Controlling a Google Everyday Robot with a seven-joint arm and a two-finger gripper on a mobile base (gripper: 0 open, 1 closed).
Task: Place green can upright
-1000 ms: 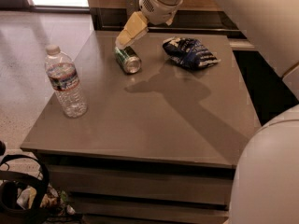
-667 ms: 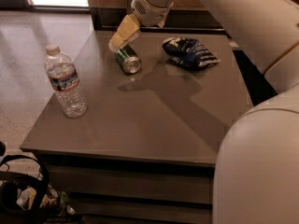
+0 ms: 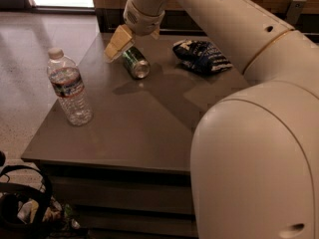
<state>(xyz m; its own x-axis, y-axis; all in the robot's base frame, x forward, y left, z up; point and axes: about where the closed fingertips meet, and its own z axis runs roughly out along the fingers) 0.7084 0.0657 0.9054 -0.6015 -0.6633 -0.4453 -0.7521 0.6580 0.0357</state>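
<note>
The green can (image 3: pixel 136 62) lies on its side on the far part of the grey table (image 3: pixel 134 123), its silver end facing the camera. My gripper (image 3: pixel 118 44) hangs from the white arm just above and to the left of the can's far end, its tan fingers (image 3: pixel 115 43) pointing down toward the table's far left edge. It holds nothing that I can see.
A clear plastic water bottle (image 3: pixel 70 87) with a white cap stands upright near the table's left edge. A dark blue and white snack bag (image 3: pixel 200 57) lies at the far right. My arm's large white body (image 3: pixel 254 168) fills the right foreground. Dark gear (image 3: pixel 20 208) sits on the floor at lower left.
The gripper has moved left and slightly down, from over the can toward its left side. The arm's body now fills more of the right foreground. The can has not moved.
</note>
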